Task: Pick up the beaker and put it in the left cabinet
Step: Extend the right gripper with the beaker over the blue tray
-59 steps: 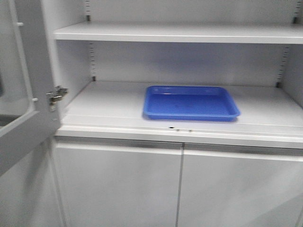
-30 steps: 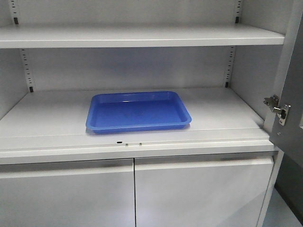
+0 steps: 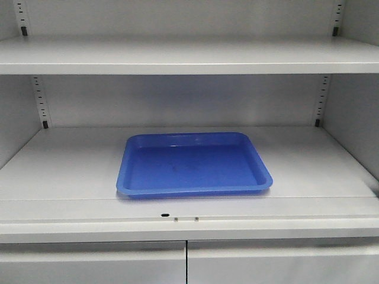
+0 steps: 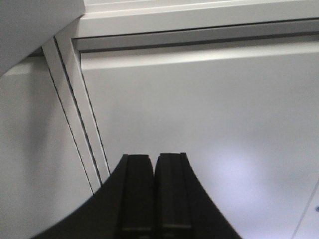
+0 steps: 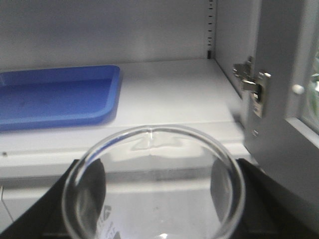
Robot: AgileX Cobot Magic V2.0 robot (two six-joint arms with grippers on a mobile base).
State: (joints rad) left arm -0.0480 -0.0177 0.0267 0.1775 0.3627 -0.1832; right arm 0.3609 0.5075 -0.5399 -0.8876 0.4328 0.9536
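Note:
The clear glass beaker (image 5: 154, 184) fills the bottom of the right wrist view, seen from above its rim. My right gripper (image 5: 155, 199) is shut on it, one black finger against each side. It hangs in front of the cabinet's lower shelf (image 5: 174, 99). That pale grey cabinet (image 3: 65, 160) fills the front view, where neither the beaker nor an arm shows. My left gripper (image 4: 152, 162) is shut on nothing, its black fingers pressed together before a closed lower cabinet door (image 4: 209, 124).
A blue tray (image 3: 192, 164) lies at the middle of the lower shelf. An upper shelf (image 3: 189, 56) runs above it. The open right door with its metal hinge (image 5: 251, 82) stands close beside the beaker. Two closed doors (image 3: 95, 263) sit below the shelf.
The front view has swung across the cabinet: the open left door, then the right door and hinge, have left the frame. The blue tray now looks centred and closer.

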